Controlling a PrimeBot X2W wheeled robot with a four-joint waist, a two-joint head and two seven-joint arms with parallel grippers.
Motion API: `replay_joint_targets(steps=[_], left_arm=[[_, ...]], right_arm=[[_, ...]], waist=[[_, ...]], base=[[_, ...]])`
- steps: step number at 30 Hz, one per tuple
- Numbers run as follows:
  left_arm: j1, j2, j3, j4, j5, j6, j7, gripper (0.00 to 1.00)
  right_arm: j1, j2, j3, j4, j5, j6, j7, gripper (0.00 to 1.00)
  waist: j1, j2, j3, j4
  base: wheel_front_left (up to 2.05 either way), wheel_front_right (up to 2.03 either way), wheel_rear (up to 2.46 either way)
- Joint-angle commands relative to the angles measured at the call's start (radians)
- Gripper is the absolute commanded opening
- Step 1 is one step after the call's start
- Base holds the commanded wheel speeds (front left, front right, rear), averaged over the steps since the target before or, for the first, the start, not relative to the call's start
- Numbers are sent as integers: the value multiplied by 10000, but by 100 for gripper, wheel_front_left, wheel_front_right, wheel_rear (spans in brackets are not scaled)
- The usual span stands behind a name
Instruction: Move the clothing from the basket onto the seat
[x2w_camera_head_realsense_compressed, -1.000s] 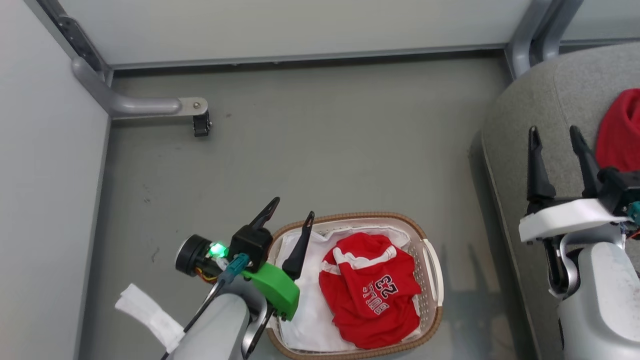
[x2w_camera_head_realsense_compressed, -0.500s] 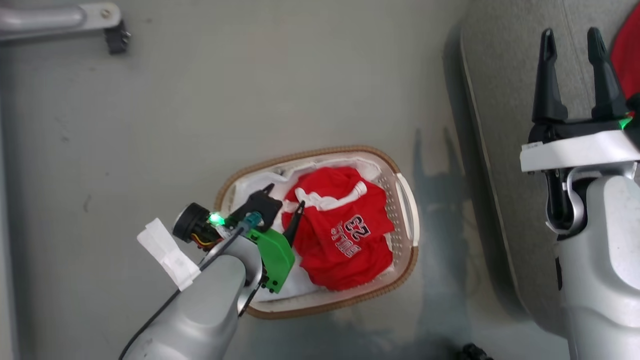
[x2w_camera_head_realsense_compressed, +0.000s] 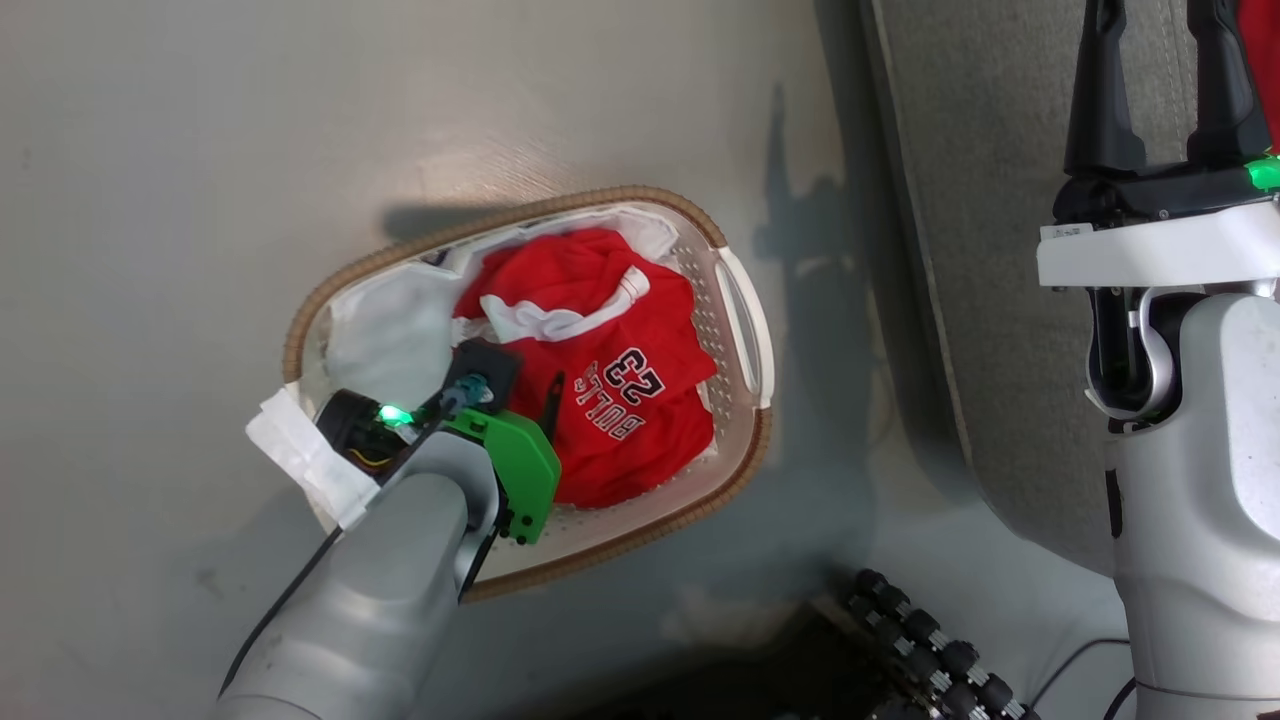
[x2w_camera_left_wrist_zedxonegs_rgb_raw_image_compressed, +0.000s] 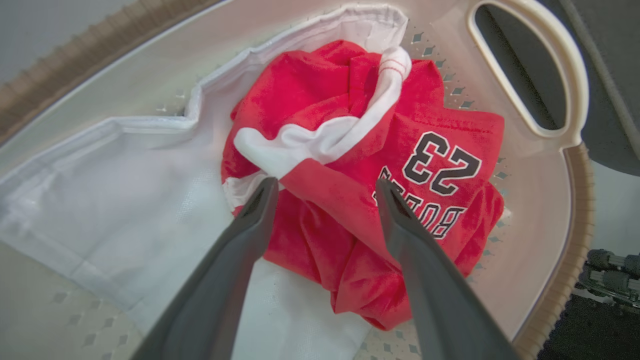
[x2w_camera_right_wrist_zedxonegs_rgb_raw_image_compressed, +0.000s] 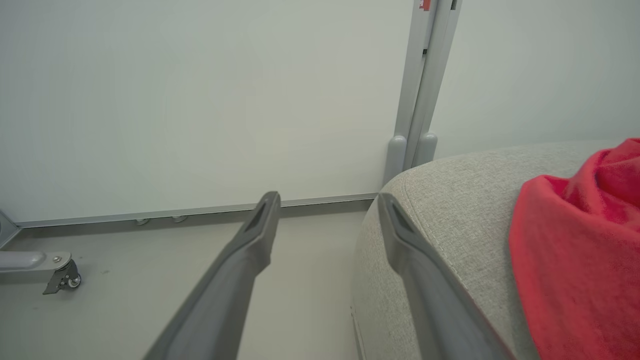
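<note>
Two red garments make up the clothing: one (x2w_camera_left_wrist_zedxonegs_rgb_raw_image_compressed: 345, 225) lies bunched in the end of the basket (x2w_camera_head_realsense_compressed: 742, 300) nearer the seat (x2w_camera_right_wrist_zedxonegs_rgb_raw_image_compressed: 450, 215), the other (x2w_camera_right_wrist_zedxonegs_rgb_raw_image_compressed: 580, 250) rests on that seat. The left fingers (x2w_camera_left_wrist_zedxonegs_rgb_raw_image_compressed: 235, 250) point down into the basket, spread wide and holding nothing, their tips just above the heap or barely touching it; I cannot tell which. The heap lies straight ahead of them and between them. It has no clear long axis, but a folded edge runs slantwise across the gap, with the white trim (x2w_camera_left_wrist_zedxonegs_rgb_raw_image_compressed: 320, 140) just past the tips and the "23" lettering off to one side. This arm is plainly the nearer one. The right fingers (x2w_camera_right_wrist_zedxonegs_rgb_raw_image_compressed: 235, 255) are also wide apart and empty, poised over the seat's edge, well apart from the basket. The white liner (x2w_camera_left_wrist_zedxonegs_rgb_raw_image_compressed: 125, 190) lies against the garment right beside one left fingertip, so in my judgement a closing grasp could pinch it too. The basket wall and handle (x2w_camera_left_wrist_zedxonegs_rgb_raw_image_compressed: 525, 75) stand beyond the heap, and the floor (x2w_camera_head_realsense_compressed: 200, 150) surrounds the basket
</note>
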Motion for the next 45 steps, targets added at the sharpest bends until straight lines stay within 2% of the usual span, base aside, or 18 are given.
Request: replay_joint_targets(steps=[1, 5, 13, 14, 15, 17, 25, 33, 37, 45], left_arm=[[-273, 86, 74, 100, -243, 129, 64, 100], [-541, 80, 255, 447, -736, 410, 345, 100], [-836, 79, 138, 602, -1356, 326, 387, 100], [-857, 80, 97, 620, -1423, 336, 393, 95], [-881, 80, 58, 633, -1455, 345, 399, 57], [-942, 79, -43, 634, -1538, 309, 319, 0], [-897, 80, -498, 854, -1436, 119, -444, 0], [-443, 426, -844, 291, -783, 127, -1023, 0], [-23, 788, -800, -924, -424, 314, -1026, 0], [794, 1890, -681, -3708, 465, 593, -1020, 0]], right_arm=[[-138, -7, 63, -52, 64, -11, -18, 100], [-234, -7, 201, -106, 167, -11, -18, 100], [-272, -10, 297, -153, 225, -11, -17, 100], [-284, -10, 319, -159, 235, -11, -17, 100], [-288, -10, 332, -164, 239, -11, -17, 100], [-289, -10, 345, -175, 240, -11, -17, 100], [9, -13, 199, -90, -91, -11, -17, 100], [550, -16, -71, 144, -712, -11, -17, 100], [948, -22, -136, 312, -1037, -11, -19, 100], [1850, -24, -161, 669, -1520, -11, -17, 100]], waist=[[-2, 86, 702, -596], [-2, 86, 920, -727], [-2, 86, 1172, -921], [-2, 86, 1198, -948], [-2, 86, 1212, -963], [-2, 86, 1231, -973], [-2, 86, 821, -573], [-2, 86, -419, 245], [-2, 86, -1332, 701], [-2, 86, -3336, 1400]], base=[[0, 0, 0], [0, 0, 0], [0, 0, 0], [0, 0, 0], [0, 0, 0], [0, 0, 0], [0, 0, 0], [0, 0, 0], [0, 0, 0], [0, 0, 0]])
